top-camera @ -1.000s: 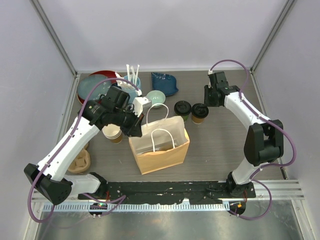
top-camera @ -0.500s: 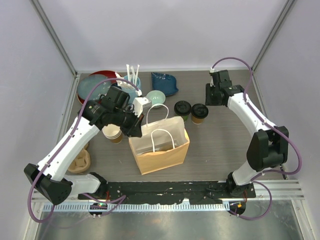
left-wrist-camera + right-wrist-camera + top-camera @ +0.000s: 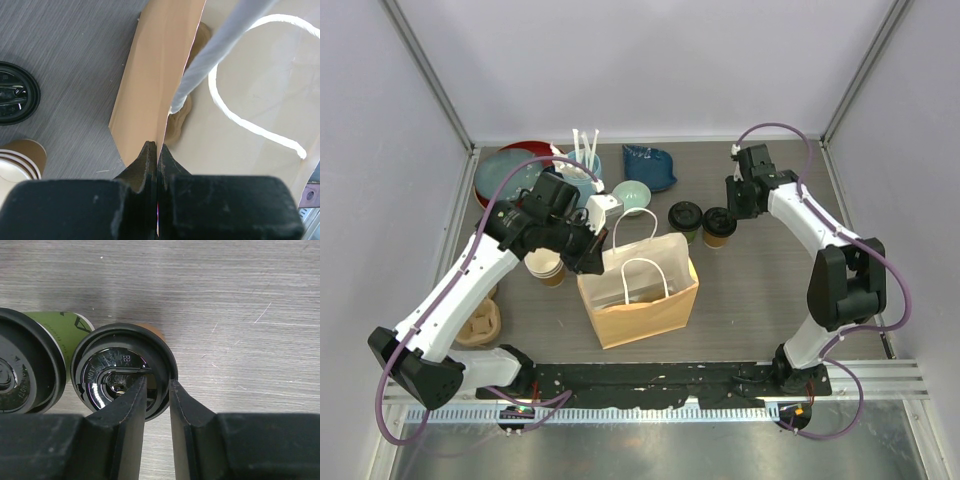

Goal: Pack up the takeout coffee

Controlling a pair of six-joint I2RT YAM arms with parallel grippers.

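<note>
The brown-walled cup (image 3: pixel 719 224) and the green-walled cup (image 3: pixel 685 218), both with black lids, stand side by side on the table behind the open brown paper bag (image 3: pixel 640 295). My right gripper (image 3: pixel 731 205) is over the brown cup (image 3: pixel 112 365). Its jaws are nearly closed across the lid's near-right rim, one finger inside and one outside (image 3: pixel 157 382). The green cup (image 3: pixel 35 360) touches it on the left. My left gripper (image 3: pixel 590 255) is shut on the bag's left rim (image 3: pixel 157 150) and holds the bag (image 3: pixel 150 75) open.
A stack of lidless cups (image 3: pixel 548 268) and a black lid (image 3: pixel 15 92) sit left of the bag. Red and teal plates (image 3: pixel 505 165), a cup of white utensils (image 3: pixel 582 160), a blue dish (image 3: pixel 648 165) and a small green bowl (image 3: pixel 631 195) line the back. A cardboard carrier (image 3: pixel 480 325) lies at the left.
My right gripper swung slightly right and back, then came left again onto the brown cup's lid. The left arm and the bag have not moved.
</note>
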